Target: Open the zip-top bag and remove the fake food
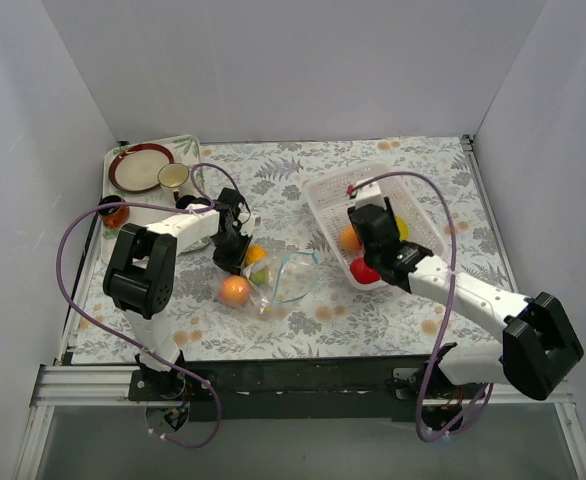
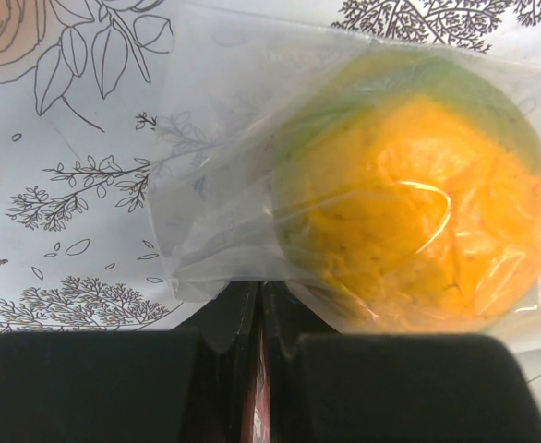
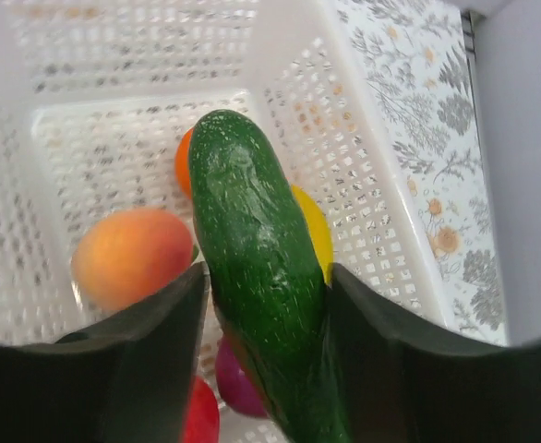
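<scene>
The clear zip-top bag [image 1: 273, 280] lies open on the table with an orange fruit [image 1: 235, 290] and other fruit inside. My left gripper [image 1: 229, 255] is shut on the bag's edge; in the left wrist view the plastic [image 2: 224, 185] is pinched between the closed jaws beside an orange-yellow fruit [image 2: 418, 203]. My right gripper [image 1: 373, 240] is over the white mesh basket [image 1: 323, 195], opening around a green cucumber [image 3: 257, 268]. Below it in the basket lie an orange peach [image 3: 132, 254], a yellow piece [image 3: 315, 231], a red piece [image 3: 201, 415] and a purple piece [image 3: 238, 383].
A tray [image 1: 188, 148] at the back left holds a red-rimmed plate [image 1: 141, 166] and a cup [image 1: 174, 177]. A small orange-brown jar [image 1: 113, 212] stands by the left wall. White walls close in the table on three sides.
</scene>
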